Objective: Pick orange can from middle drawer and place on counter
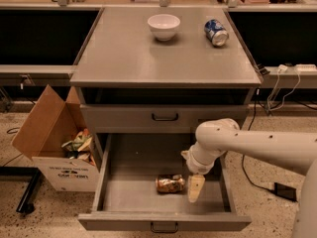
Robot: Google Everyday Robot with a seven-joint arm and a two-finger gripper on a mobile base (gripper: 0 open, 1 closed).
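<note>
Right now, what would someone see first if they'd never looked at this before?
The big white robot arm on the right, with its gripper hanging down inside the open middle drawer, just right of the orange can lying on its side. After that, the white bowl and the blue and white can up on the counter.

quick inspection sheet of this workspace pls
surface: counter flat, grey, holds two items
job's things: orange can lying on its side in the open middle drawer
clutter: white bowl and blue and white can, tipped over, on the counter
grippers: gripper down inside the drawer, just right of the orange can; contact unclear
cables: cables hanging at right
surroundings: cardboard box with scraps, left of the drawer
</note>
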